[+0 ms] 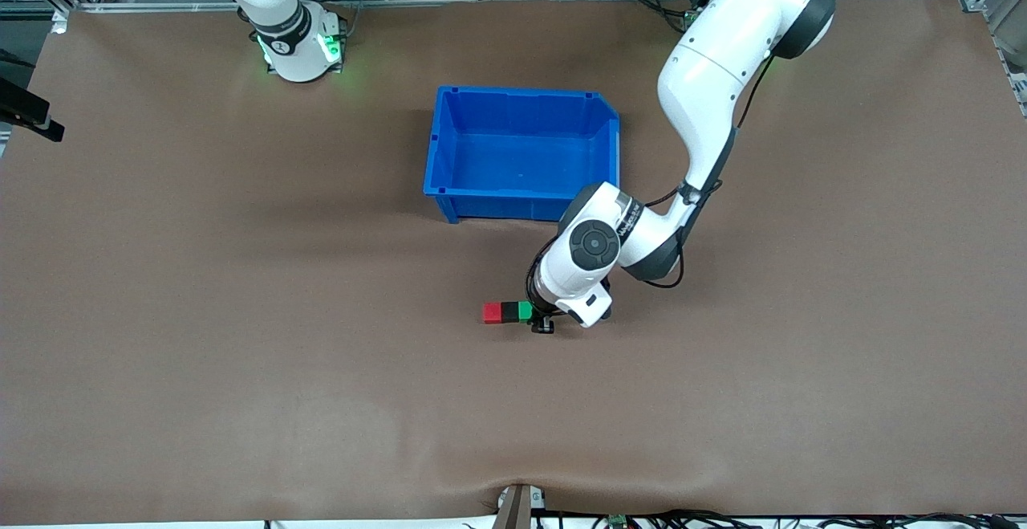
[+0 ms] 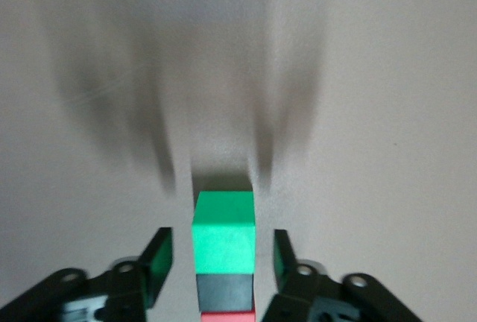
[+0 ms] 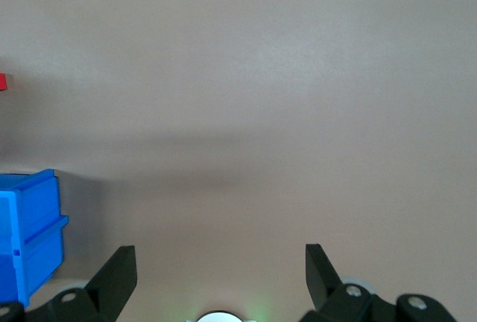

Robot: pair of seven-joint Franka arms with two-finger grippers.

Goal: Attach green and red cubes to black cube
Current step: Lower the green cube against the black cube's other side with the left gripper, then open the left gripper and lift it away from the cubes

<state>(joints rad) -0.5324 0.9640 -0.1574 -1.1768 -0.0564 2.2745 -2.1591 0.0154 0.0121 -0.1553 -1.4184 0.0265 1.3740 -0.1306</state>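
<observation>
The red cube [image 1: 491, 313], the black cube [image 1: 509, 312] and the green cube [image 1: 525, 311] lie in one joined row on the table, black in the middle. The row is nearer to the front camera than the blue bin. My left gripper [image 1: 541, 321] is low at the green end of the row. In the left wrist view it [image 2: 222, 259] is open, its fingers [image 2: 155, 262] standing on either side of the green cube [image 2: 223, 231] with a gap on each side. The black cube [image 2: 223, 292] and red cube [image 2: 227, 316] follow. My right gripper [image 3: 220, 270] is open and empty, waiting over bare table.
The blue bin [image 1: 521, 103] stands empty mid-table, toward the robots' bases; its corner shows in the right wrist view [image 3: 26, 232]. A small red patch, the red cube [image 3: 2, 81], shows at that view's edge. The brown table surrounds the row.
</observation>
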